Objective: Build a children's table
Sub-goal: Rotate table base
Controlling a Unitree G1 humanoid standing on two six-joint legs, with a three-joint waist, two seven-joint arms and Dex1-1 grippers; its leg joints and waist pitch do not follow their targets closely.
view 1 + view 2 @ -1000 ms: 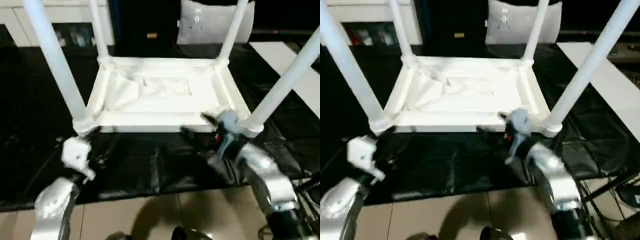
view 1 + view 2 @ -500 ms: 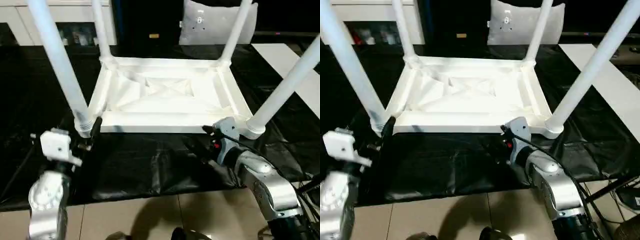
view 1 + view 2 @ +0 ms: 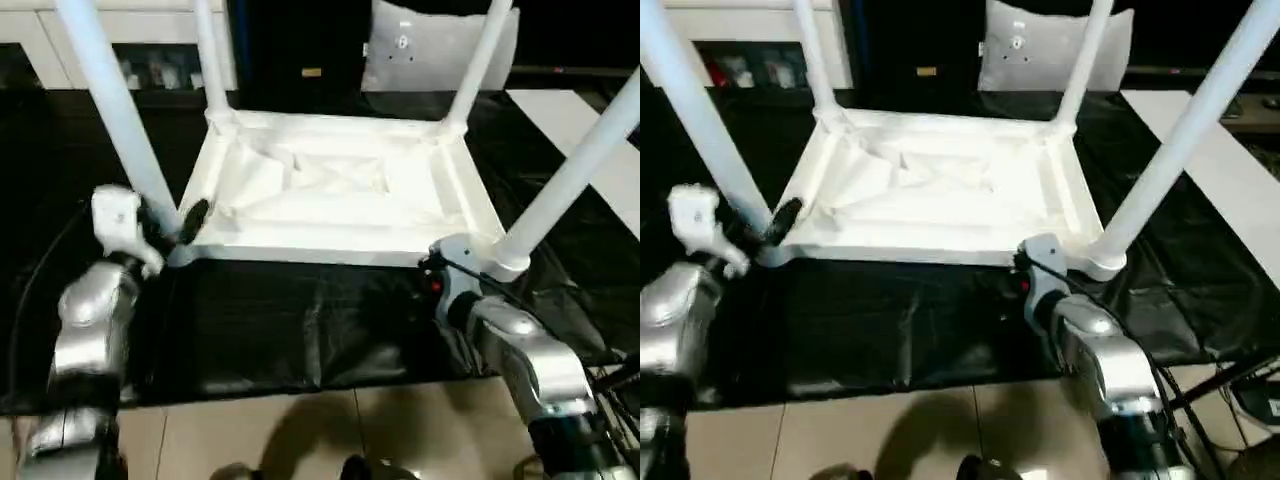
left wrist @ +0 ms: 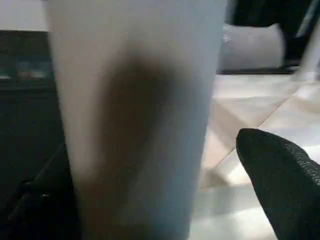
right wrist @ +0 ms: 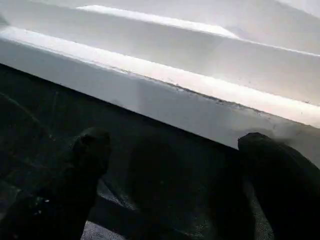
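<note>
Plastic is what the robot has to manage here: the all-white children's table with its ribbed rectangular top lies upside down on the black sheet covering the work table, all four long tapered white tube legs standing up from the round corner sockets. Such a moulded piece is probably light and fairly stiff, yet smooth and slippery, and the tall legs would lever it over easily if it were tipped.

The near-left leg is the likeliest handle; it tapers, so a hold low down by the socket should slip least. The near rim of the top offers a flat, thin edge for the other side.

The left gripper stands with its fingers spread wide on either side of that leg's base, one black finger showing beside the tube, though contact is hard to judge in the blurred wrist view. The right gripper is also wide open and holds nothing, sitting just below the rim near the near-right socket.
</note>
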